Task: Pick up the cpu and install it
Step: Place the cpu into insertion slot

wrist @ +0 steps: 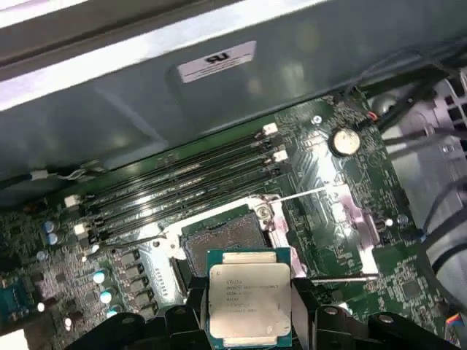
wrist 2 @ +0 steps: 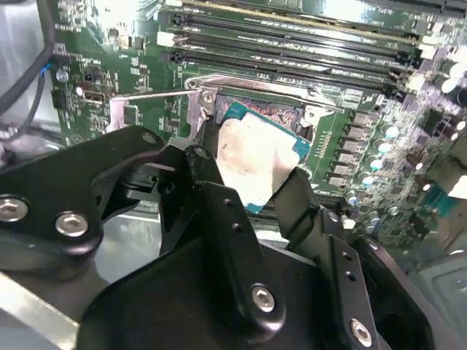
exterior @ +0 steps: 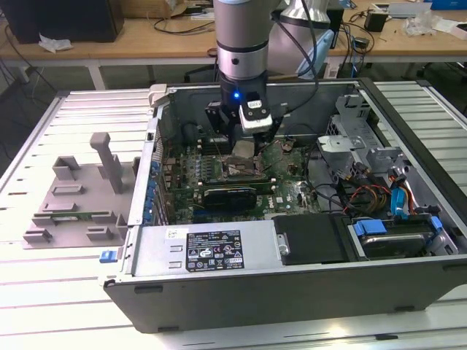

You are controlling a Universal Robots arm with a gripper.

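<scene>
Two opposite edges of the cpu are pinched by the claw just above the motherboard socket; it likely handles light, stiff and fragile.

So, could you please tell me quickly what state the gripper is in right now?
The gripper is shut on the cpu, held by the open motherboard socket, not yet seated.
</scene>
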